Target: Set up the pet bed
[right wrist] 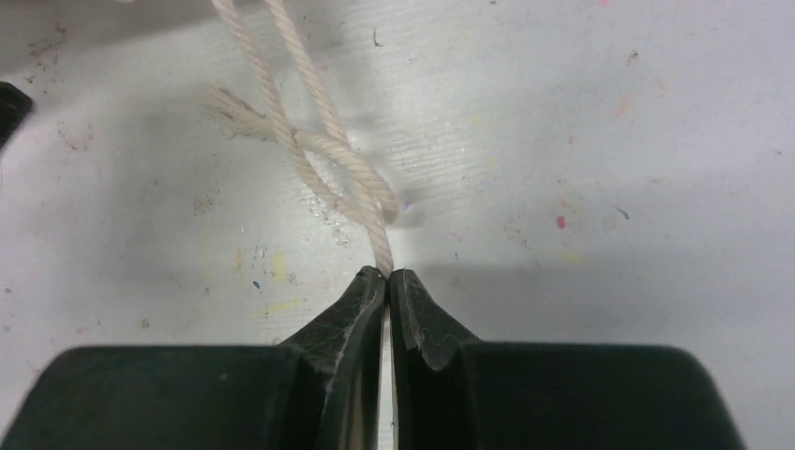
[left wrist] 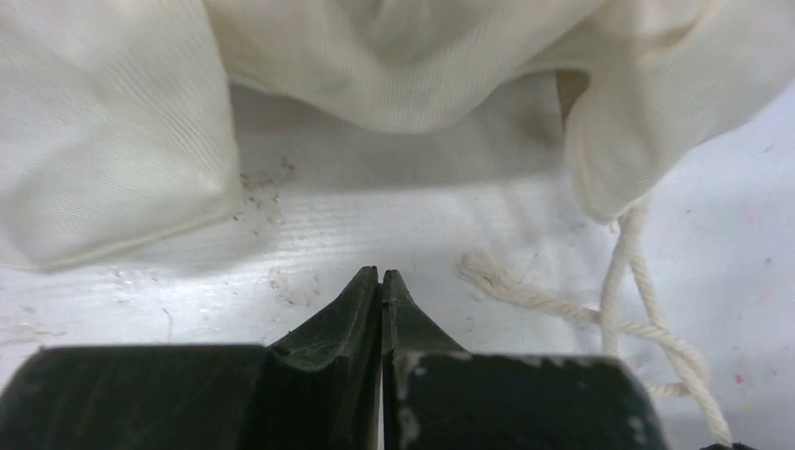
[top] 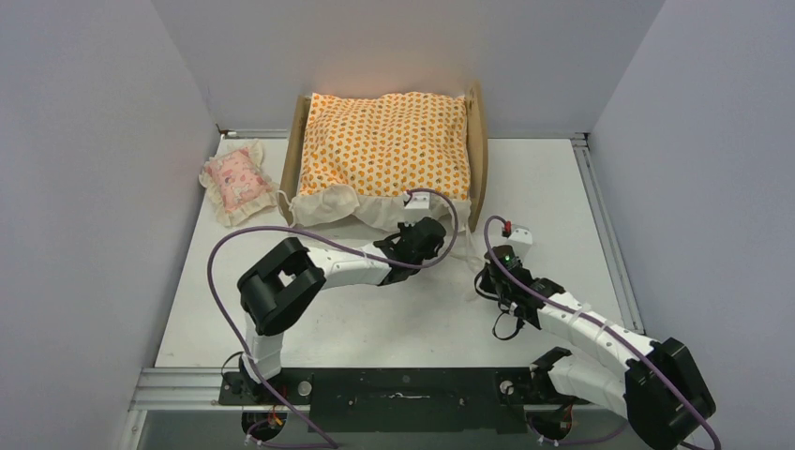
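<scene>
The pet bed (top: pixel 478 155) stands at the back centre, with plywood boards showing on its left and right. An orange-patterned cushion (top: pixel 389 141) lies on it and hides the striped base. The cushion's cream ruffle (top: pixel 352 208) hangs over the near side, and it also shows in the left wrist view (left wrist: pixel 112 141). My left gripper (top: pixel 437 232) is shut and empty, its tips (left wrist: pixel 380 274) just short of the ruffle. My right gripper (top: pixel 482 277) is shut on the end of a white cord (right wrist: pixel 319 155) lying knotted on the table. The cord also shows in the left wrist view (left wrist: pixel 623 309).
A small pink frilled pillow (top: pixel 234 180) lies at the back left beside the bed. Grey walls close in the white table (top: pixel 375 319) on three sides. A metal rail (top: pixel 605 234) runs along the right edge.
</scene>
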You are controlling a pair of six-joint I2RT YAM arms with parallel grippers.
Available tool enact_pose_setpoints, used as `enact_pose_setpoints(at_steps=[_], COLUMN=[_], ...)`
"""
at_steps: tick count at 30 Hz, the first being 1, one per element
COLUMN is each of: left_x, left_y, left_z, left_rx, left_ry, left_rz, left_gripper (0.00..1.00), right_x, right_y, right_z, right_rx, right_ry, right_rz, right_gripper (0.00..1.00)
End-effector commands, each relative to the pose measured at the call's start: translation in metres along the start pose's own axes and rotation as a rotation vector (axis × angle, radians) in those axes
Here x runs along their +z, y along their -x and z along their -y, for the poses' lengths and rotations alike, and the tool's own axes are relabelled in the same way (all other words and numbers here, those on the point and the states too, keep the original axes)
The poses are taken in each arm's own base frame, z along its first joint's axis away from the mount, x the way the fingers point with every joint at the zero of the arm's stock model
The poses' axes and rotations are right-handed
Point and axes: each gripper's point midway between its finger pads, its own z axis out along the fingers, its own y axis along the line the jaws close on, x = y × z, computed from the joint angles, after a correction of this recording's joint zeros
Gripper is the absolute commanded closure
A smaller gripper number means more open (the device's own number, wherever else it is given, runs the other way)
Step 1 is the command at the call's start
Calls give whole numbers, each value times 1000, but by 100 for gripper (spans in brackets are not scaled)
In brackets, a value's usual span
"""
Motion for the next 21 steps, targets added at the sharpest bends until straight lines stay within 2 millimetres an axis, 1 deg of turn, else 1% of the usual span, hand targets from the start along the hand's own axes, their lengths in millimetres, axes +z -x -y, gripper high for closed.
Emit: enact_pose_setpoints(at_steps=[1, 3, 4, 6, 8, 11, 14, 17, 21], left_x=[-26, -27, -26, -19, -12, -6, -4, -3, 3], left_y=[75, 76, 71, 56, 41, 28, 21, 14, 13], left_z=[11, 21, 29, 39, 52, 71, 87, 94, 94], left_rx=[-6, 9, 12, 27, 42, 106, 236, 333, 398], left_ry=[-30, -79, -121, -177, -237, -354, -482, -589, -679], left_rz=[162, 160, 146, 105, 66, 54, 53, 47, 45], left_gripper=[100, 100, 100, 86, 76, 63, 54, 49, 44], right_x=[-10, -9, -7, -2, 4, 11, 15, 18, 20], right_y=[-3, -4, -6, -11, -17, -24, -26, -26, -25], right_z=[16, 15, 15, 14, 14, 15, 14, 13, 14], right_rx=[26, 24, 18, 5, -8, -9, 1, 14, 29], right_ry=[-50, -42, -36, -22, -19, -15, 2, 27, 47], right_rz=[-6, -5, -9, -25, -44, -74, -86, -96, -112], right_gripper=[95, 95, 95, 95, 95, 95, 95, 95, 95])
